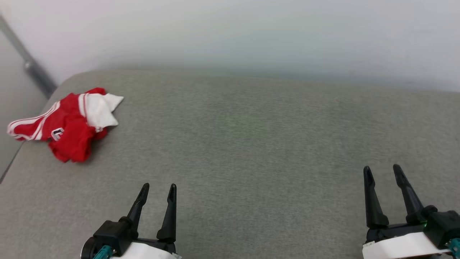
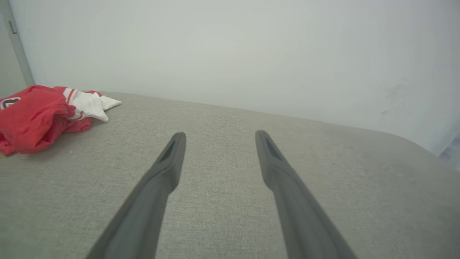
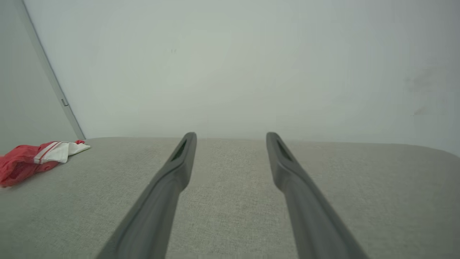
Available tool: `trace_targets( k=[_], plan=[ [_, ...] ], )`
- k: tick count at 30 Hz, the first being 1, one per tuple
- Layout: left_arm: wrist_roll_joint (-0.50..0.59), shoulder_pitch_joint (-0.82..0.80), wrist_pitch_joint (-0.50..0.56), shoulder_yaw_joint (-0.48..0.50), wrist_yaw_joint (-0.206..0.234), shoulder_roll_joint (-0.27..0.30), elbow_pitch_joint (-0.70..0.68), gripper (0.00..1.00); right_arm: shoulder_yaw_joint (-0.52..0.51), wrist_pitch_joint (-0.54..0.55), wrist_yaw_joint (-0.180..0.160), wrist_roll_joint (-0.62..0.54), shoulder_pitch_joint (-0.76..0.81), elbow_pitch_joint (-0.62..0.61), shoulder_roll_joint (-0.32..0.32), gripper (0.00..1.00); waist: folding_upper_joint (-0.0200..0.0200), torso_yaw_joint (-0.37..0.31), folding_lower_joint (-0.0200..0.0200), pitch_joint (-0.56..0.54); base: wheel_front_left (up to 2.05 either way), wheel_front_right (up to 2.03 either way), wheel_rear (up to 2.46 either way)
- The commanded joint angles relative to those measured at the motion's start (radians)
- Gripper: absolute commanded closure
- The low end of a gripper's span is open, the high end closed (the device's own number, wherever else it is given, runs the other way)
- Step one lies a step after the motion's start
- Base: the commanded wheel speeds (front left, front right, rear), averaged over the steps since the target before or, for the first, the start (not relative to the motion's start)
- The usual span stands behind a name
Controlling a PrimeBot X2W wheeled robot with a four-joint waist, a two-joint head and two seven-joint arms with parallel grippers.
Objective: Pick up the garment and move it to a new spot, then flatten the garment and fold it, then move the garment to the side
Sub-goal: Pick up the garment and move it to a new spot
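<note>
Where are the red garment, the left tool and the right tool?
garment [image 1: 72, 138], head view, on its crumpled red body.
left tool [image 1: 159, 186], head view, midway between its fingertips.
right tool [image 1: 381, 167], head view, midway between its fingertips.

Red-and-white garment, crumpled heap, far-left corner of grey surface

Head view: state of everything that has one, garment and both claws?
garment: crumpled in a heap, far left of the grey surface, not flattened or folded, nothing touching it.
left claw: open, empty, over the surface, well short of the garment.
right claw: open, empty, far from the garment.
</note>
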Motion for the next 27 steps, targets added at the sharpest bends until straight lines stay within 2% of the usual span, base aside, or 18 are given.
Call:
trace_targets(
  k=[1, 15, 23, 27],
  plan=[
    [0.001, -0.001, -0.003, 0.004, -0.001, -0.001, 0.000, 0.00, 0.005, -0.002, 0.000, 0.009, 0.009, 0.012, 0.001, 0.00, -0.0001, 0.060, 0.0001, 0.000, 0.00, 0.00, 0.00],
    [0.023, 0.020, -0.003, 0.033, 0.002, -0.001, -0.007, 0.00, 0.027, -0.002, 0.000, 0.014, -0.002, 0.030, 0.000, 0.00, -0.0001, 0.299, 0.0001, -0.006, 0.00, 0.00, 0.00],
    [0.028, 0.033, -0.003, 0.031, 0.004, -0.001, -0.010, 0.00, 0.043, -0.002, 0.000, 0.023, 0.002, 0.041, 0.001, 0.00, -0.0001, 0.392, 0.0001, -0.015, 0.00, 0.00, 0.00],
    [0.027, 0.042, -0.003, 0.038, 0.004, -0.001, -0.014, 0.00, 0.059, -0.002, 0.000, 0.026, -0.008, 0.044, 0.001, 0.00, -0.0001, 0.412, 0.0001, -0.015, 0.00, 0.00, 0.00]
  ],
)
